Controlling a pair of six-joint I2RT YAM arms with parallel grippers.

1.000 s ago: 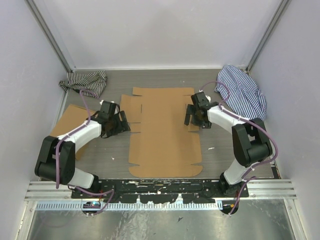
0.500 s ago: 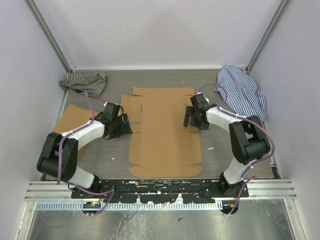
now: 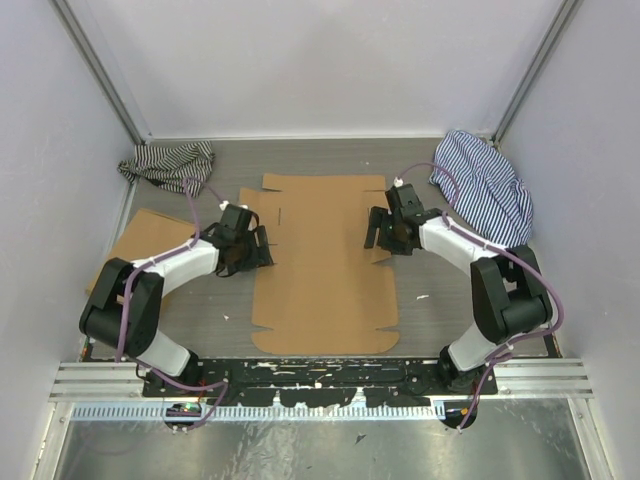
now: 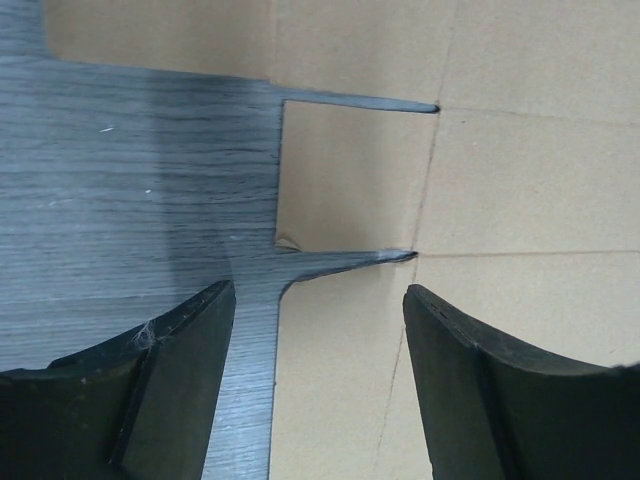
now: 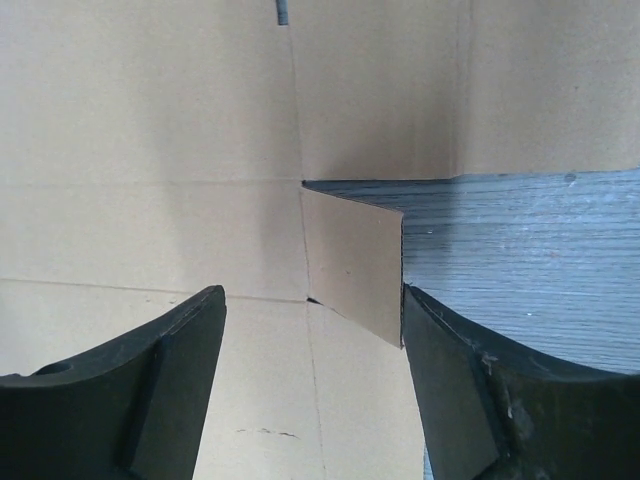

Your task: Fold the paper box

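Brown cardboard paper box [image 3: 325, 270], flat, creased, slitted

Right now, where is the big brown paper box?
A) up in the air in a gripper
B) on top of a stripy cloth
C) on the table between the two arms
C: the paper box lies spread out on the table, with the left gripper at one side edge and the right gripper at the other, both open and holding nothing.
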